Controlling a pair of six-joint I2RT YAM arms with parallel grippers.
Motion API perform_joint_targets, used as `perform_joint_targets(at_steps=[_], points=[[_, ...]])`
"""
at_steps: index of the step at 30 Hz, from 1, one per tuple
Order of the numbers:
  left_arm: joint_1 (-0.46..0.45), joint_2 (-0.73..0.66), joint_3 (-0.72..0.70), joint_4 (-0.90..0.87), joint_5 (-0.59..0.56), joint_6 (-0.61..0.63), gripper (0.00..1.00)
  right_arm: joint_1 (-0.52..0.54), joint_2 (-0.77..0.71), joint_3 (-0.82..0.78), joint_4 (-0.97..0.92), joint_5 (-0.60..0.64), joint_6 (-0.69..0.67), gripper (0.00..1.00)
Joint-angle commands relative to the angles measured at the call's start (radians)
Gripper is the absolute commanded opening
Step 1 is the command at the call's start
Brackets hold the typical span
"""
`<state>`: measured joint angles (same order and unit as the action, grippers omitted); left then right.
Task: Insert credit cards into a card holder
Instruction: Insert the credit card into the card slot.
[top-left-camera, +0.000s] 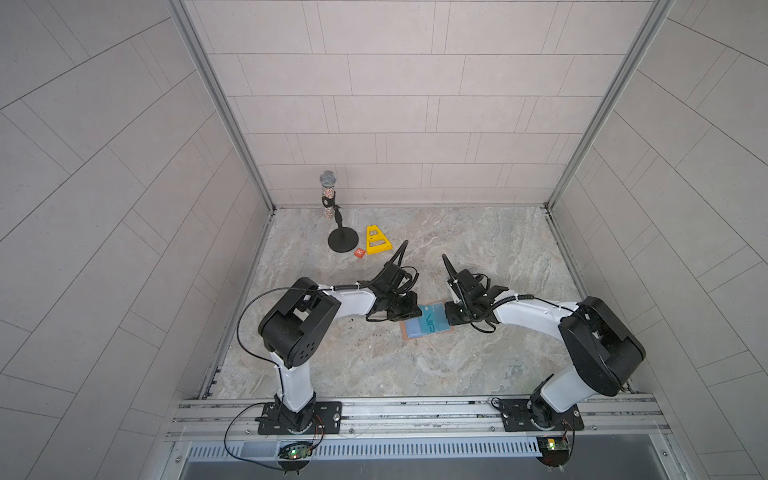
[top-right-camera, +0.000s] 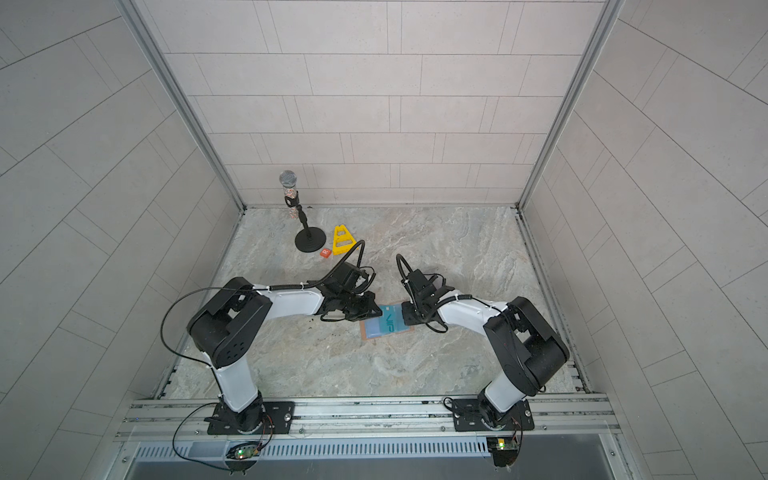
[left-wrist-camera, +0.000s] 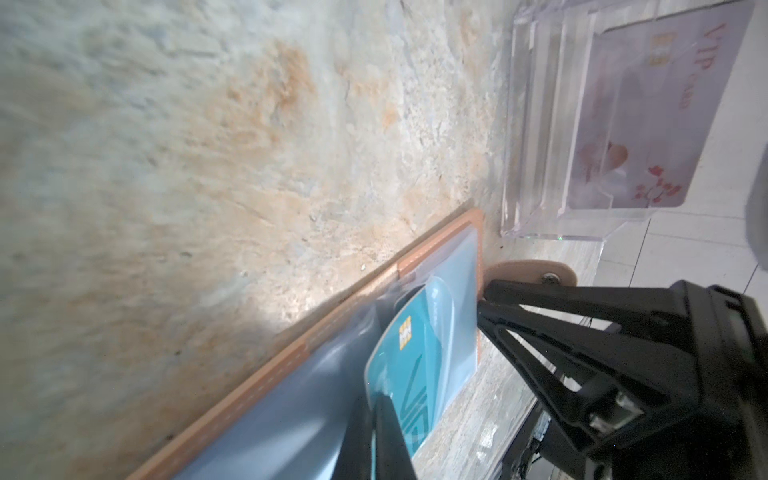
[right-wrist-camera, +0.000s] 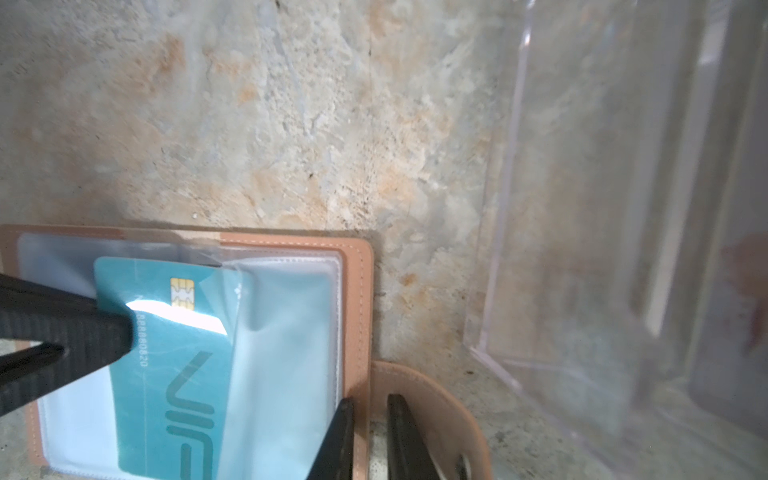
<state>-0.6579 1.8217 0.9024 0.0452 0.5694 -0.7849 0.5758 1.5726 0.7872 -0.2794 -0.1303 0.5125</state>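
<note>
The tan-pink card holder (top-left-camera: 405, 332) (right-wrist-camera: 357, 291) lies open on the marble table between both arms, its strap tab (left-wrist-camera: 528, 270) toward the right arm. A teal credit card (right-wrist-camera: 174, 365) (left-wrist-camera: 411, 365) (top-left-camera: 430, 322) sits partly under a clear sleeve of the holder. My left gripper (left-wrist-camera: 372, 401) (top-left-camera: 417, 309) is shut on the card's outer end. At the opposite side, my right gripper (right-wrist-camera: 370, 401) (top-left-camera: 448, 316) is shut on the holder's cover edge, one finger inside and one outside next to the strap. A pale VIP card (left-wrist-camera: 665, 104) stands in a clear stand.
The clear plastic stand (left-wrist-camera: 540, 124) (right-wrist-camera: 602, 208) stands close beyond the holder's strap side. At the back left are a microphone on a round black base (top-left-camera: 343, 241), a yellow triangular frame (top-left-camera: 377, 241) and a small orange tile (top-left-camera: 360, 253).
</note>
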Motion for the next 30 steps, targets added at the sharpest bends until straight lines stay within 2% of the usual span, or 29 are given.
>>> perform_joint_targets(at_steps=[1, 8, 12, 30], points=[[-0.028, 0.000, -0.061, 0.018, -0.088, -0.073, 0.01, 0.010, 0.043, -0.017, -0.030, 0.001, 0.003, 0.18], [-0.055, -0.007, -0.071, 0.088, -0.077, -0.116, 0.01, 0.013, 0.033, -0.019, -0.032, 0.002, 0.004, 0.18], [-0.059, 0.000, -0.066, 0.107, -0.068, -0.124, 0.05, 0.015, 0.031, -0.019, -0.033, 0.004, 0.006, 0.18], [-0.103, 0.043, -0.061, 0.207, -0.044, -0.185, 0.05, 0.016, 0.017, -0.017, -0.035, -0.001, 0.008, 0.19]])
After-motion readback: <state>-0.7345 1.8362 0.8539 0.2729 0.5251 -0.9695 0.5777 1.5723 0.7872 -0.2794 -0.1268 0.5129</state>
